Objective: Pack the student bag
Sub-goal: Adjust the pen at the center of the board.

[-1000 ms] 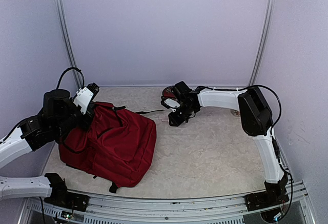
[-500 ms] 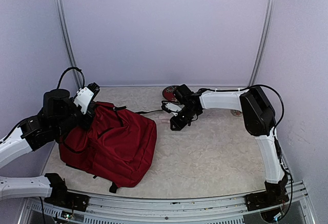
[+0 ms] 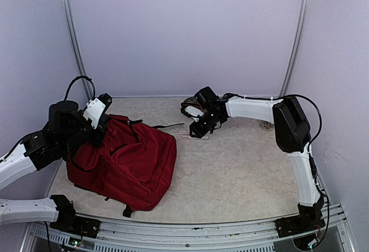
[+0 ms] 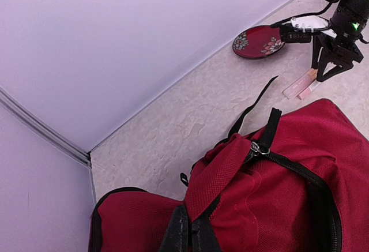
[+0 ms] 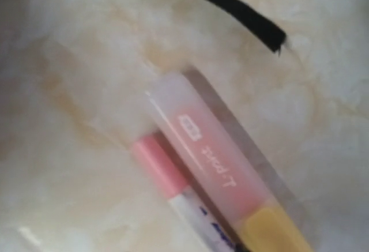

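Step in hand: going for stationery to pack. Pinching top fabric of student bag (image 3: pixel 124 162) w/ left gripper (image 4: pixel 190 232), pressed together on it; bag slumped at left of surface (image 3: pixel 242 171). Hovering right gripper (image 4: pixel 327 70), spread & empty, just over two pens (image 5: pixel 219 171) lying side by side near plate (image 4: pixel 258 41) and strap (image 5: pixel 230 10).

Next: drop straight down, straddle one pen across its width, close, lift, carry to bag.

Vs. half a sec ago: right gripper nudged back, now hiding part of plate; bag & left arm same.
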